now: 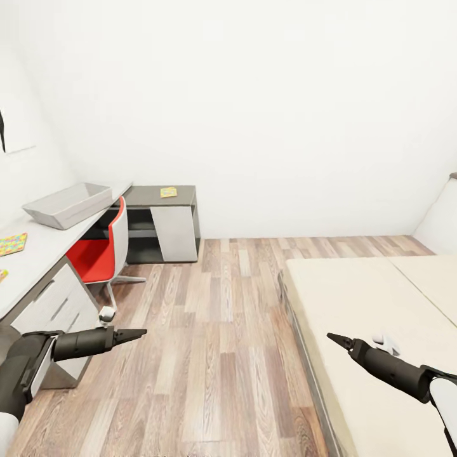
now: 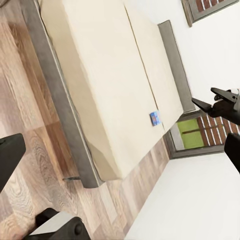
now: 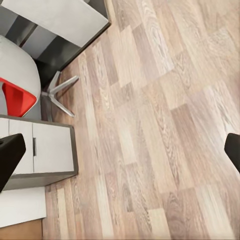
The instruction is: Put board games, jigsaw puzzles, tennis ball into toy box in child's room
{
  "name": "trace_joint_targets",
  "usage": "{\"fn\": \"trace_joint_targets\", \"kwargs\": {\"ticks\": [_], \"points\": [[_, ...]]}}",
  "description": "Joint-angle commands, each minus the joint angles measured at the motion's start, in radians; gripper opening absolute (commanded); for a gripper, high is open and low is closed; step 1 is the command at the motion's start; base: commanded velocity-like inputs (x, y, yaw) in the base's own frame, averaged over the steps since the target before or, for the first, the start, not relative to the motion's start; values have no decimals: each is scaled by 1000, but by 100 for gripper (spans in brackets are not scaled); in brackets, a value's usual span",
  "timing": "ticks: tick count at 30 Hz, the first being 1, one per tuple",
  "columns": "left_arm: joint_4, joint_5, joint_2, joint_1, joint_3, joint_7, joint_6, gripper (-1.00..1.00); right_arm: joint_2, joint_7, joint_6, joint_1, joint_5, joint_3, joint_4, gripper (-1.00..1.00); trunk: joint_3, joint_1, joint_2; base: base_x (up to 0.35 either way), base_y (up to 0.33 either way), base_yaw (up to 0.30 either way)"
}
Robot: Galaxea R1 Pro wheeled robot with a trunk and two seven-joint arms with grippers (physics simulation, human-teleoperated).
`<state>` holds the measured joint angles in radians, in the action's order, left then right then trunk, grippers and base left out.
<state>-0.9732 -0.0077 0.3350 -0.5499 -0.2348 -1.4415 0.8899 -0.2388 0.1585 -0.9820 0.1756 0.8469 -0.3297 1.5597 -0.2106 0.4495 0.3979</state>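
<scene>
The light grey toy box (image 1: 70, 204) stands on the pale table (image 1: 44, 254) at the left. A multicoloured jigsaw puzzle (image 1: 13, 243) lies on the table nearer me. The beige bed (image 1: 362, 304) is at the right, and a small light blue board game (image 2: 155, 118) lies on its mattress (image 2: 100, 75). My left gripper (image 1: 138, 332) hangs open over the floor beside the table's drawers. My right gripper (image 1: 336, 340) is open at the bed's near edge, and its fingers (image 3: 11, 152) stand wide apart over bare planks. The tennis ball is out of view.
A red chair (image 1: 95, 254) is pushed under the table. Beyond it, a dark grey-topped side unit (image 1: 181, 219) carries a small flat yellow-green square (image 1: 168, 192). The white drawer unit (image 1: 51, 304) is close to my left arm. Wood-plank floor (image 1: 216, 330) runs between table and bed.
</scene>
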Motion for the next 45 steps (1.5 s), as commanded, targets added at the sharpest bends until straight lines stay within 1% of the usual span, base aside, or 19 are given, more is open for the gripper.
{"fn": "trace_joint_targets", "kwargs": {"ticks": [1,11,25,45], "points": [[0,-1,0,-1,0,-4,11,100,0,10,-5,1,-9,-2,0,100,-3,0,2,-26,-9,97],[-1,0,0,-1,0,-5,10,100,0,10,-5,1,-9,-2,0,100,-5,0,2,-41,-4,59],[0,-1,1,-1,-2,-3,11,100,1,10,-4,1,-9,-1,0,100,-7,0,2,-31,0,190],[1,-1,1,-1,-3,-3,11,100,1,10,-4,1,-9,-2,0,100,-7,0,2,-1,0,15]]}}
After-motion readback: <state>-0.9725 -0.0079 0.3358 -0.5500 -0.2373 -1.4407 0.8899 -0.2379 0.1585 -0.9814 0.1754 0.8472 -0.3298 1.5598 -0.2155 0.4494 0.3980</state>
